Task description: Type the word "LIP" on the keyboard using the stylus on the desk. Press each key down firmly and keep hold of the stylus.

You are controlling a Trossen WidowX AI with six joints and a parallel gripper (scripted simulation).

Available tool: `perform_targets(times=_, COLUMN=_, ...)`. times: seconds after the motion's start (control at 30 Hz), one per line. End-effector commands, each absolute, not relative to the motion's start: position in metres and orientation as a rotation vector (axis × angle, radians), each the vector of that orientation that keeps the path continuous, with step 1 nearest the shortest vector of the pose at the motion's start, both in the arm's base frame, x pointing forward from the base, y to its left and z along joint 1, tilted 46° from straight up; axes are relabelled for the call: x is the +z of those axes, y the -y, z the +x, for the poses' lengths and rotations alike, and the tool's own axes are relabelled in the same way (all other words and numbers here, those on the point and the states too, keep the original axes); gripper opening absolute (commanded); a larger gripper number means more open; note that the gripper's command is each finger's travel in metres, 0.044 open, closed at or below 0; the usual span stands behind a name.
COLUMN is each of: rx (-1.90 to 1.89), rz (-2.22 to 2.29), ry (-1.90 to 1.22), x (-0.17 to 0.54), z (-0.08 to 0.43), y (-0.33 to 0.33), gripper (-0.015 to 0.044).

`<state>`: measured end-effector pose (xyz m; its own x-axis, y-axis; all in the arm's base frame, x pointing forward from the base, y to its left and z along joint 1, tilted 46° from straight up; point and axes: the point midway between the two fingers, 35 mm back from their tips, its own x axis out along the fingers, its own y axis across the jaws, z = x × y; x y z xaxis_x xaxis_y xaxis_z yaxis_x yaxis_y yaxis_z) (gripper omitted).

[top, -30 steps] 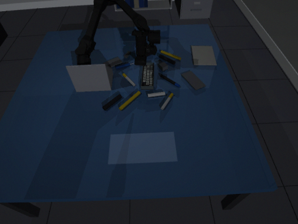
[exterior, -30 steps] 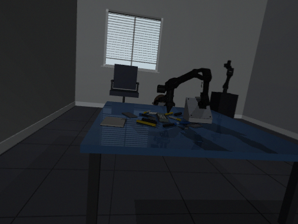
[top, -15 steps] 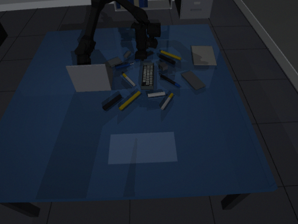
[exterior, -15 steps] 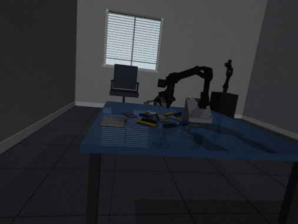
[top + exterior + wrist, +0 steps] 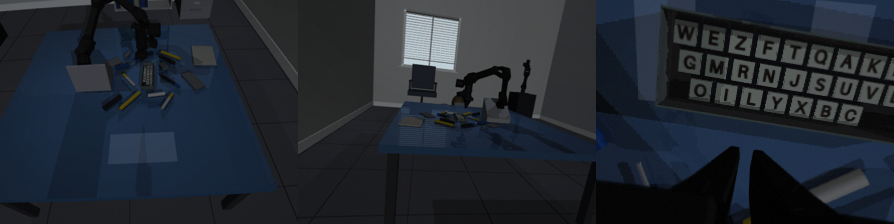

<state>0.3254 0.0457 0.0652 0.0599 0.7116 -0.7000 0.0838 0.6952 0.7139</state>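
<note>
The small keyboard (image 5: 147,76) (image 5: 460,117) (image 5: 771,75) lies in the middle of the blue table (image 5: 206,132), with lettered keys filling the top of the wrist view. My gripper (image 5: 141,56) (image 5: 467,105) (image 5: 744,157) hovers just past the keyboard's far end, fingertips pointing down. The fingers are nearly together with only a thin slit, and nothing is between them. Several pen-like things lie around the keyboard; two dark ones with blue tips (image 5: 170,80) (image 5: 124,65) lie to its right and far left. I cannot tell which one is the stylus.
A grey box (image 5: 89,77) stands left of the keyboard by the arm's base. Yellow-and-black markers (image 5: 129,100) (image 5: 170,55), white markers (image 5: 156,94) (image 5: 128,79), a short grey cylinder (image 5: 127,53) (image 5: 841,182), a grey pad (image 5: 204,55) and a dark slab (image 5: 193,79) lie around.
</note>
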Motion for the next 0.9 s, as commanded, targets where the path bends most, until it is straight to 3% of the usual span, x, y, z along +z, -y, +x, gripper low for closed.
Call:
perform_targets(times=0.0, rx=0.538, rz=0.690, ry=-1.441, x=0.067, z=0.322, y=-0.049, gripper=0.0105)
perform_targets(times=0.07, rx=0.534, rz=0.663, ry=-1.399, x=0.073, z=0.313, y=-0.057, gripper=0.0150)
perform_targets(times=0.7, rx=0.627, rz=0.558, ry=-0.876, x=0.085, z=0.207, y=-0.119, gripper=0.0150)
perform_targets(times=0.87, rx=0.644, rz=0.563, ry=-0.833, x=0.085, z=0.199, y=-0.124, gripper=0.0150)
